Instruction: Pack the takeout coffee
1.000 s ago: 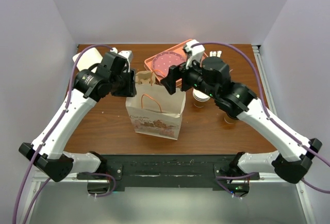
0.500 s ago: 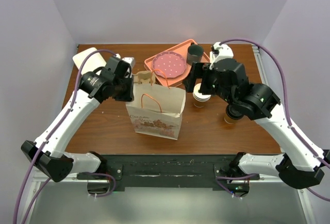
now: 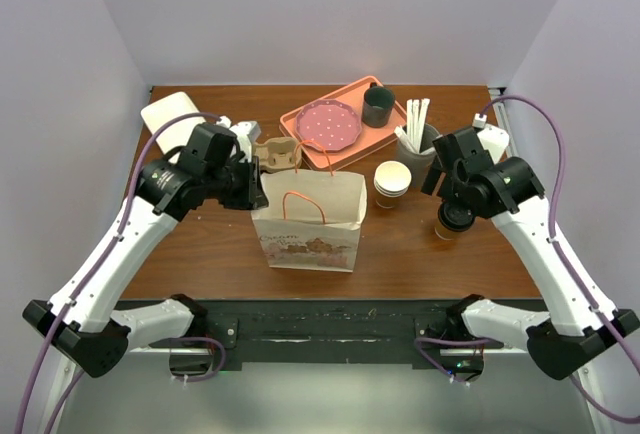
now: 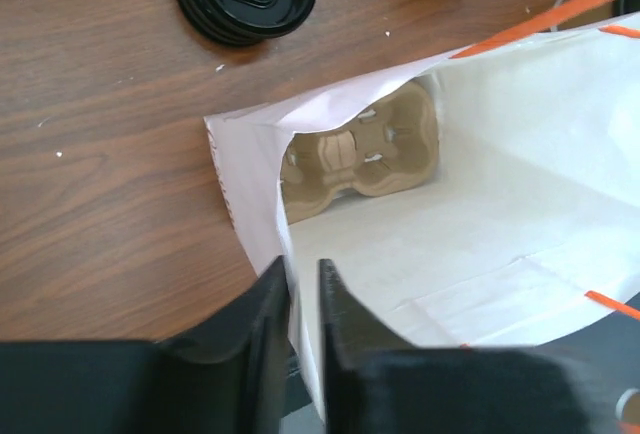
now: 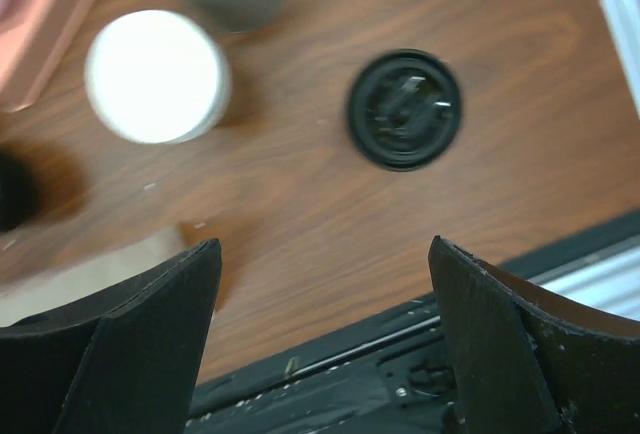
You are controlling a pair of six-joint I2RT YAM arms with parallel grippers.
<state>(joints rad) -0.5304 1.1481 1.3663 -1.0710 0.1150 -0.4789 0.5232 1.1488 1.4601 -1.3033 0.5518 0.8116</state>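
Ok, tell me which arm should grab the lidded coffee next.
Right. Its open claw hangs almost directly over the takeout coffee, with nothing between them. The left claw is busy pinching the rim of the paper bag, and should probably hold it.

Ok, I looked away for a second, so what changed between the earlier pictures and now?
The right gripper swung away from the paper bag mouth to the right and now hangs open above the takeout coffee. The left gripper closed on the bag's left rim; the bag shifted slightly. The coffee, stack of cups and pink tray stayed put.
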